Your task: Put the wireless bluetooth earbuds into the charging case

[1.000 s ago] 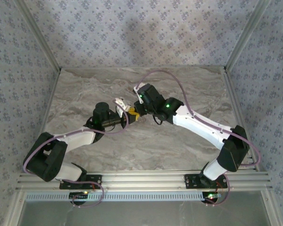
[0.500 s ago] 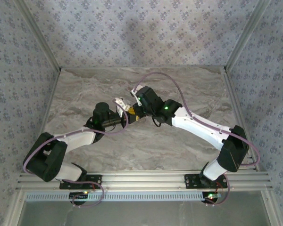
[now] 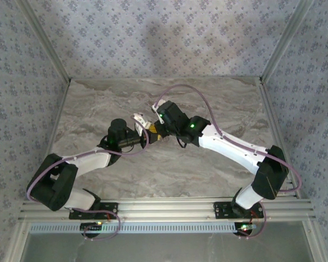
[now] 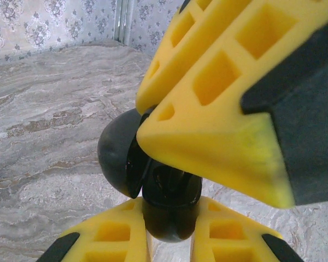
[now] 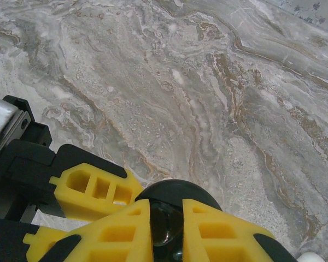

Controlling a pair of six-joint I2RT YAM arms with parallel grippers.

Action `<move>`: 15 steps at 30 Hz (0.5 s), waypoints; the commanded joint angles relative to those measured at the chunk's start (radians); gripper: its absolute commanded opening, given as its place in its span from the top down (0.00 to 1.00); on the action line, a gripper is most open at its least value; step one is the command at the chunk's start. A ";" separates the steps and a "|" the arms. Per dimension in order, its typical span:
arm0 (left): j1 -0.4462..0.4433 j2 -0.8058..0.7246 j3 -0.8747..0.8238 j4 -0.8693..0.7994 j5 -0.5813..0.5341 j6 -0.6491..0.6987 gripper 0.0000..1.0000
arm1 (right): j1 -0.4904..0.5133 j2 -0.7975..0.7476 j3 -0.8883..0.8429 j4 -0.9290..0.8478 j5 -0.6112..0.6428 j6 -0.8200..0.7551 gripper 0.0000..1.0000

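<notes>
My left gripper [image 4: 169, 245] is shut on a black round object [image 4: 169, 210]. Its hinged black lid [image 4: 120, 153] stands open to the left. My right gripper [image 5: 167, 232] comes down onto it from the right, fingers [image 4: 208, 125] shut on a glossy black piece [image 5: 167, 224] at the object's open mouth. In the top view the two grippers meet above mid-table [image 3: 153, 132]. A small white piece beside the left gripper is the gripper's own bracket. A white rounded edge [image 5: 311, 256] also shows at the corner. The earbuds are hidden.
Grey marbled tabletop [image 3: 218, 103] spreads all round the grippers. Patterned walls and aluminium posts [image 3: 276, 49] close in the back and sides. Purple cables [image 3: 191, 90] arch over the right wrist.
The right wrist has edged slightly left toward the left gripper. The left arm and the black object stay where they were.
</notes>
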 commanded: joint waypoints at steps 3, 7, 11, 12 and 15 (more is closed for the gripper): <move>0.004 -0.046 0.044 0.069 -0.012 -0.004 0.86 | 0.018 -0.012 -0.014 -0.080 -0.051 -0.022 0.82; 0.005 -0.049 0.047 0.067 -0.011 0.000 0.86 | 0.018 -0.008 -0.015 -0.070 -0.082 -0.016 0.79; 0.005 -0.053 0.048 0.058 -0.011 0.003 0.86 | 0.018 -0.008 -0.018 -0.063 -0.087 -0.011 0.76; 0.005 -0.055 0.048 0.055 -0.011 0.005 0.86 | 0.017 -0.010 -0.018 -0.061 -0.091 -0.010 0.76; 0.005 -0.061 0.047 0.048 -0.010 0.010 0.86 | 0.014 -0.010 -0.015 -0.063 -0.099 -0.003 0.74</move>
